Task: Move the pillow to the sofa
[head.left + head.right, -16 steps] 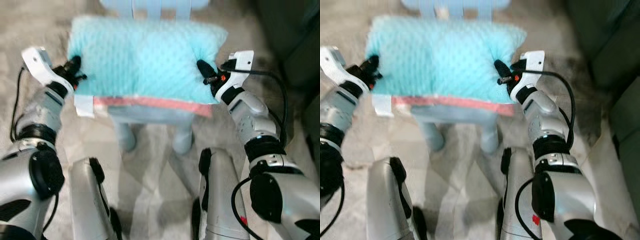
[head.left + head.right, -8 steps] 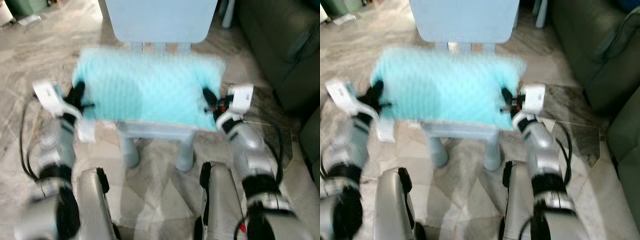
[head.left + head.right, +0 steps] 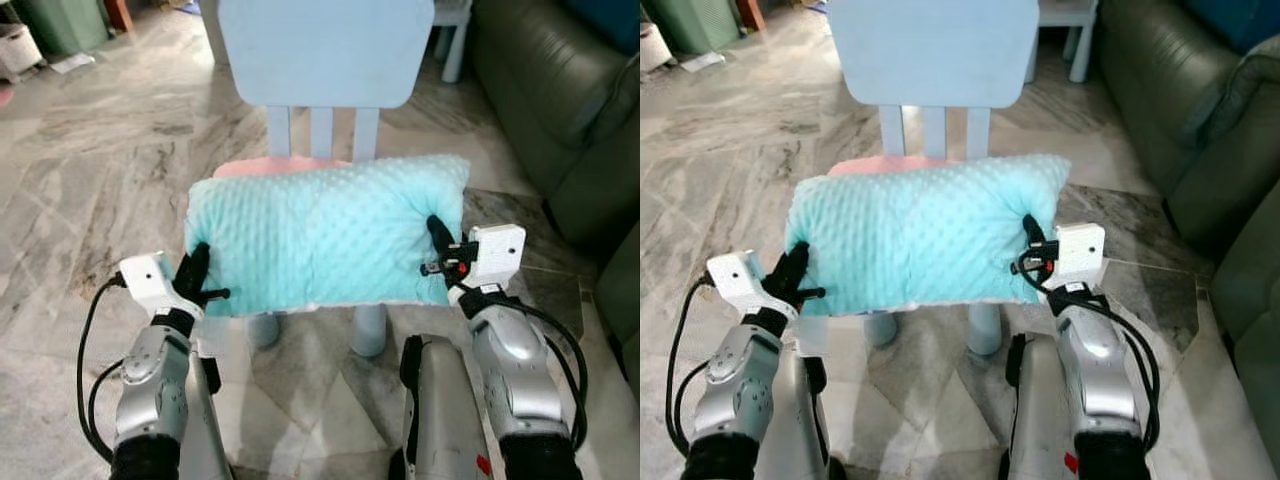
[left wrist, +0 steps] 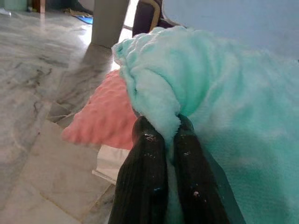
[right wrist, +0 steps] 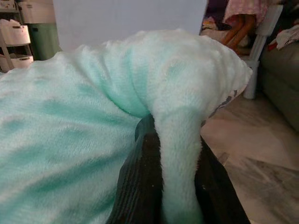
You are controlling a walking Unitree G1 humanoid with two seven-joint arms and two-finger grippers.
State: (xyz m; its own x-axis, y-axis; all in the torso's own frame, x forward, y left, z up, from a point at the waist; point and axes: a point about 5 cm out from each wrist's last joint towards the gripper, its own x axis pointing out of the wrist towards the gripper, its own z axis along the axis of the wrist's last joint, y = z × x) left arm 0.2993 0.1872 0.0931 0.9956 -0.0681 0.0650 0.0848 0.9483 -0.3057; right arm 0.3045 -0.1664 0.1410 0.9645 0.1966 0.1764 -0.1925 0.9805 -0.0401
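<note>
A fluffy turquoise pillow (image 3: 325,238) hangs lifted between my two arms, above and in front of the seat of a pale blue child's chair (image 3: 325,50). My left gripper (image 3: 194,272) is shut on the pillow's left end; its fingers (image 4: 148,168) pinch a fold of the fabric (image 4: 161,116). My right gripper (image 3: 438,238) is shut on the right end, with a bunched fold (image 5: 177,154) squeezed between its fingers (image 5: 140,186). A dark green sofa (image 3: 560,110) stands to the right.
A pink cushion (image 3: 270,167) lies on the chair seat behind the pillow, also seen as pink cushion (image 4: 103,121). A white tag (image 4: 114,161) hangs below it. Marble floor (image 3: 90,160) stretches to the left. A white stool leg (image 3: 452,45) stands far right.
The pillow has come back toward me, held by both grippers, uncovering the pink cushion. The camera has tilted up, so the chair back and sofa show now.
</note>
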